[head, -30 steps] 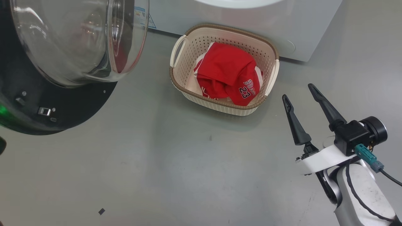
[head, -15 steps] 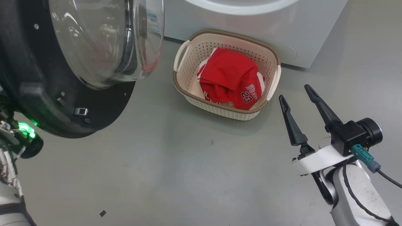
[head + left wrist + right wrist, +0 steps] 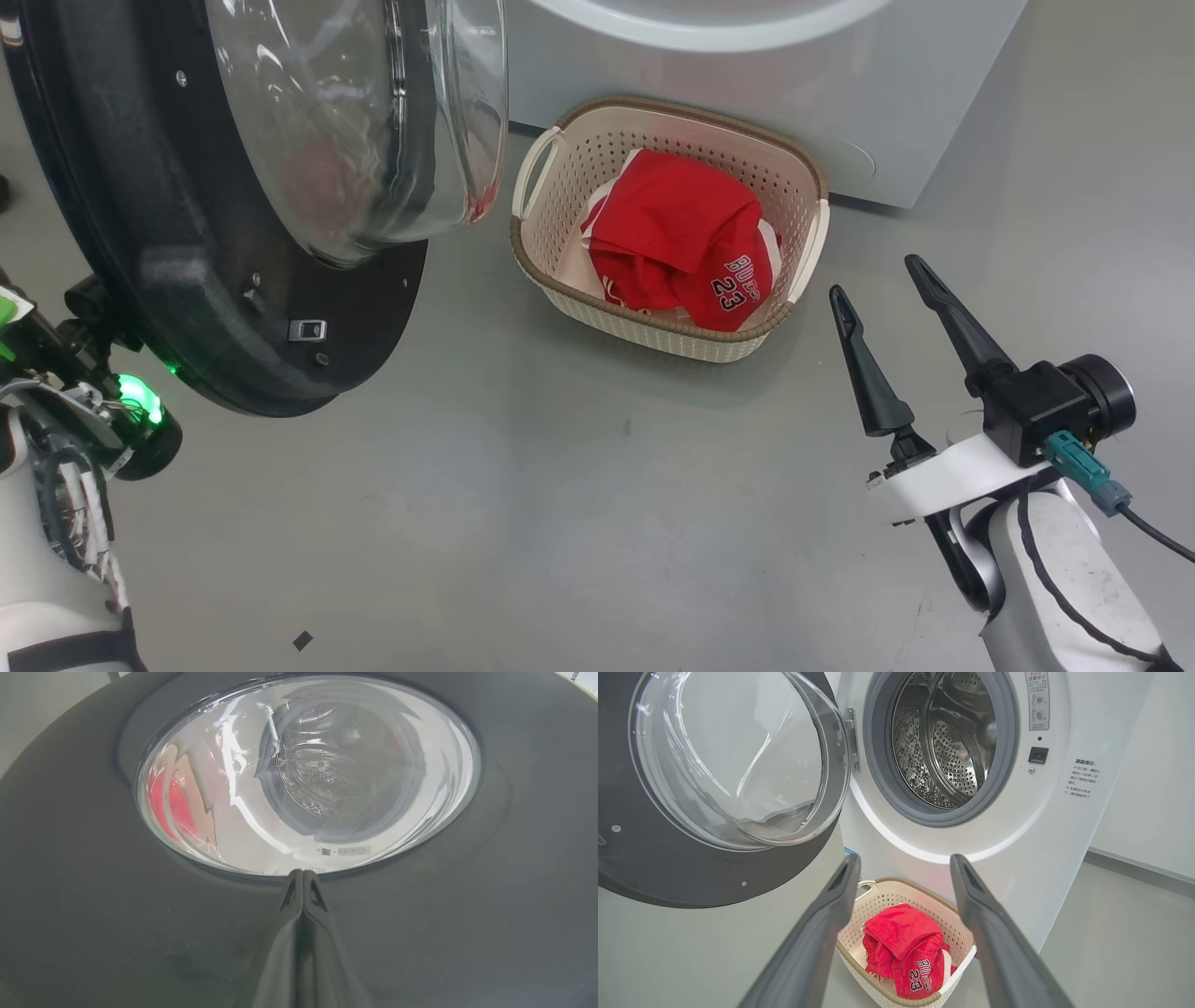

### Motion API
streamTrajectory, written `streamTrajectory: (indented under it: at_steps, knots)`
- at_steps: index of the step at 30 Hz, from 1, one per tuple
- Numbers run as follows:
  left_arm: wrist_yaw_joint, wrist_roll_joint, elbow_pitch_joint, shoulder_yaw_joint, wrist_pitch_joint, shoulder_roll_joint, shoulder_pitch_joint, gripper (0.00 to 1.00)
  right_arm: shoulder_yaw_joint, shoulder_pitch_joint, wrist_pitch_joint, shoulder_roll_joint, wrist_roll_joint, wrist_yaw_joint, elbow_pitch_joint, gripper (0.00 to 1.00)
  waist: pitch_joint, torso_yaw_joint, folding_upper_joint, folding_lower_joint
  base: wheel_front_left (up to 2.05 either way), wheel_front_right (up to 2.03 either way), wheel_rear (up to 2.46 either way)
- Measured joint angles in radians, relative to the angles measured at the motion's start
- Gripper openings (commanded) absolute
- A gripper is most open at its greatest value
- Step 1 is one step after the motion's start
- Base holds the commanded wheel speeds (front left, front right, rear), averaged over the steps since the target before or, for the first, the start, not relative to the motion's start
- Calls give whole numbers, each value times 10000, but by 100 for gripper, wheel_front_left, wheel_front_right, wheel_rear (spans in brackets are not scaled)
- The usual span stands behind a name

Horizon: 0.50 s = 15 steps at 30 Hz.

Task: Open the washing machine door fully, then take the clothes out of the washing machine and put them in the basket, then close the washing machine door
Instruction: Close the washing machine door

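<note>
one round washing machine door (image 3: 187, 308), glossy black rim around bulging clear glass, is hanging open beside one white washing machine (image 3: 1017, 826). one cream perforated basket (image 3: 653, 327) is sitting on the floor (image 3: 560, 523) just before it, holding one crumpled red bundle of clothes (image 3: 672, 233). the left jaws are clenching shut, tips at the door's rim below the glass. the right jaws are gaping empty near the basket's right side.
</note>
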<state>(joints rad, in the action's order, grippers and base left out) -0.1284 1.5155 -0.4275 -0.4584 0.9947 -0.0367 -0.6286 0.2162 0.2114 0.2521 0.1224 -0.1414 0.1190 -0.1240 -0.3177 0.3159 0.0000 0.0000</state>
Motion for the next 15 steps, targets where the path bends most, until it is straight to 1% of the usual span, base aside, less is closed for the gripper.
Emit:
streamTrajectory:
  at_steps: [9, 12, 13, 15]
  knots:
    - [0, -190, 773, 224, -88, 79, 457, 0, -15, -14, 0, -50, 0, 0, -2, 100, -14, -43, 0, 0, 0, 0, 0]
    - [21, -855, 1183, 405, -502, 77, 682, 0, -123, -43, 0, -54, -6, -4, -29, 100, 55, -36, 0, 0, 0, 0, 0]
    - [79, -1091, 1287, 439, -648, 77, 763, 0, -144, -78, 2, -54, -6, -52, -31, 100, 88, -29, 0, 0, 0, 0, 0]
    - [397, -1578, 1528, 562, -970, 27, 1003, 0, -161, -154, 0, -61, -8, -73, -73, 100, 161, -12, 0, 0, 0, 0, 0]
